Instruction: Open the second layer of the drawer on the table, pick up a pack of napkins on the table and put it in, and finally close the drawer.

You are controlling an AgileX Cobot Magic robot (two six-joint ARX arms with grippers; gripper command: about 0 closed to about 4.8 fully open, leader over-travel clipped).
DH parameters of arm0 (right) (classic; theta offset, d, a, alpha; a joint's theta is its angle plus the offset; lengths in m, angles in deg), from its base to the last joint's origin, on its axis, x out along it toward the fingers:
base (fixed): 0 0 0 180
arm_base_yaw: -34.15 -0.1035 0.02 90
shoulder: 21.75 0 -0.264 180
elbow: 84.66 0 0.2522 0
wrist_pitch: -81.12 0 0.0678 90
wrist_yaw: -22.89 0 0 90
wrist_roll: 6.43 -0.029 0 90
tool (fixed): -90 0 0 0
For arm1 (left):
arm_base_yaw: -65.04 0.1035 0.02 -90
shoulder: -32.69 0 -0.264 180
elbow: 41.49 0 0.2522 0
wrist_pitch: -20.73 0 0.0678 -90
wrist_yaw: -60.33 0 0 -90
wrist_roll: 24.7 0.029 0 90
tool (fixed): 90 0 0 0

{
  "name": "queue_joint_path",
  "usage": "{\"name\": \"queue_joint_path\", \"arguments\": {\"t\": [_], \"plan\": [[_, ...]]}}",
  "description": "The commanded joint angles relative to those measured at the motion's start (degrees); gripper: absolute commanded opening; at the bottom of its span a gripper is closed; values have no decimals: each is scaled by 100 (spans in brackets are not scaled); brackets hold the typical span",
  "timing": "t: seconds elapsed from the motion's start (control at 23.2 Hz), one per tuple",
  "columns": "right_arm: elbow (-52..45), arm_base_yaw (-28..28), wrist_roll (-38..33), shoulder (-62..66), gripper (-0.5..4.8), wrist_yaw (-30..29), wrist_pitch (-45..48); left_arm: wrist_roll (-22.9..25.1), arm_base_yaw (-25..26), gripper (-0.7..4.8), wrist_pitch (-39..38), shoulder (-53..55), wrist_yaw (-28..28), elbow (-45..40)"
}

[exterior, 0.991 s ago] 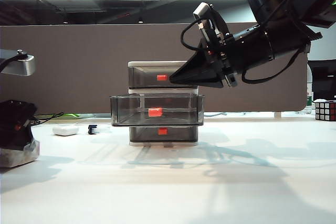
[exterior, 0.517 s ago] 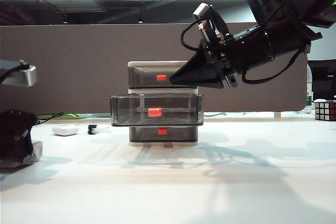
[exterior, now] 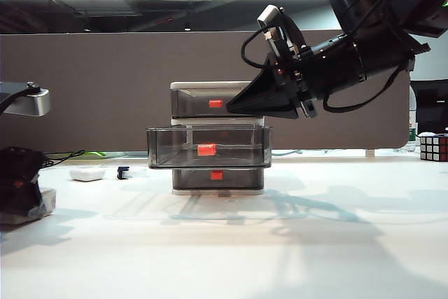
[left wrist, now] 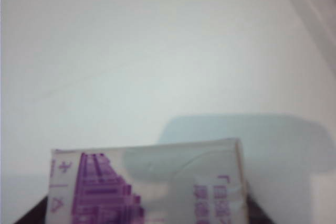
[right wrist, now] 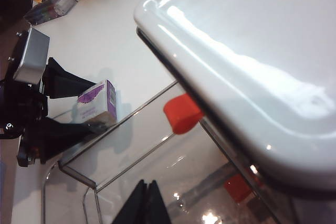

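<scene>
We find the second layer (exterior: 208,146) of the drawer (exterior: 218,89) pulled out, so the pick-up step is in hand. The pack of napkins (left wrist: 149,184) lies on the desk (exterior: 280,243), well left of the drawer. The left claw (right wrist: 79,109) straddles the pack, fingers apart on either side; whether they touch it we cannot tell. The right claw (right wrist: 146,203) hangs above the open tray, fingers together, holding nothing. Next, we judge, the left claw must clamp, lift clear, and carry the pack over the tray.
</scene>
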Motion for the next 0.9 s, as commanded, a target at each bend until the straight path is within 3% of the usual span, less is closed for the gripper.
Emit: {"name": "queue_joint_path", "arguments": {"t": [0.04,0.22,0.47,0.9], "plan": [[33,-13,17,-26,-5,-28,55,22,-7,330,76,-4,-15,11],[33,-13,15,-26,-5,-28,52,24,-9,330,339,-17,-48,13],[33,-13,15,-26,-5,-28,55,22,-22,331,612,-321,-636,190],[37,-11,11,-28,-5,-28,173,-22,-72,343,577,-1366,-2277,741]]}}
